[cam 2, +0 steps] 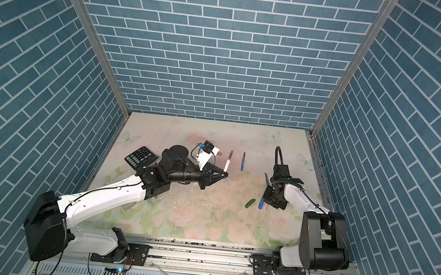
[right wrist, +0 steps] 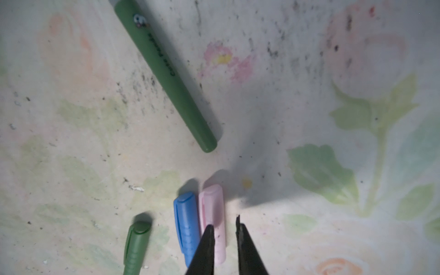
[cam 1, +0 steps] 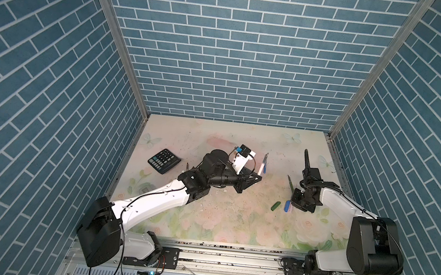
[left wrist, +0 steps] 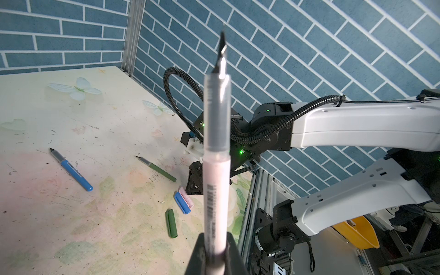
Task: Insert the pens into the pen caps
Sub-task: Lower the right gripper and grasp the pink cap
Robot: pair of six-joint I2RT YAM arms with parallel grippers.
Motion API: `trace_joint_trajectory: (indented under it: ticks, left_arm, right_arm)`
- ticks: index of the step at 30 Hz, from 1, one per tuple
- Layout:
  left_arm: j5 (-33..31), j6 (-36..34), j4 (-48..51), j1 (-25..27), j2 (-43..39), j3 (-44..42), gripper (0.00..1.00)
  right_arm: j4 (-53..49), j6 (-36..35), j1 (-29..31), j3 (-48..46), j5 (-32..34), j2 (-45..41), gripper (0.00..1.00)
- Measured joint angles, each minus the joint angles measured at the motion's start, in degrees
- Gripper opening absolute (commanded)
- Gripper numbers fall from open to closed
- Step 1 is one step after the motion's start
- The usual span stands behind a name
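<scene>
Pink plastic is where the trouble lies. Well to the left of the pink cap, the left gripper is pressed together on the tail end of the pink-white pen, holding it clear of the table with its dark tip raised. So much pen stands past that pinch that, as I judge it, a sideways nudge at the cap's mouth could swivel it or push it back through the grip.

Between that pen and the pink cap lie the blue pen, farther off, and the green pen, nearer. Both are uncapped and flat on the table.

The green cap sits a little to the left of the pink cap and apart from it. The blue cap lies right against the pink cap's left side.

Over the pink cap hangs the right gripper, its jaws narrowly parted. One jaw is over the cap's back and the other just beside its right edge. I cannot tell whether either touches it.

A jaw landing on top rather than beside could squirt the cap away, or catch the blue cap too.
</scene>
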State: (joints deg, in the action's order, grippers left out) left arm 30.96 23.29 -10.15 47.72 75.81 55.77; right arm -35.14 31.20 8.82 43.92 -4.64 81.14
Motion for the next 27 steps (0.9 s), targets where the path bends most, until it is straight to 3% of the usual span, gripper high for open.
trace_joint_trajectory:
  ticks: [27]
  left_arm:
    - [0.0, 0.0, 0.0, 0.1, 0.0, 0.0, 0.0]
  right_arm:
    - [3.7, 0.0, -0.1, -0.1, -0.5, 4.6, 0.2]
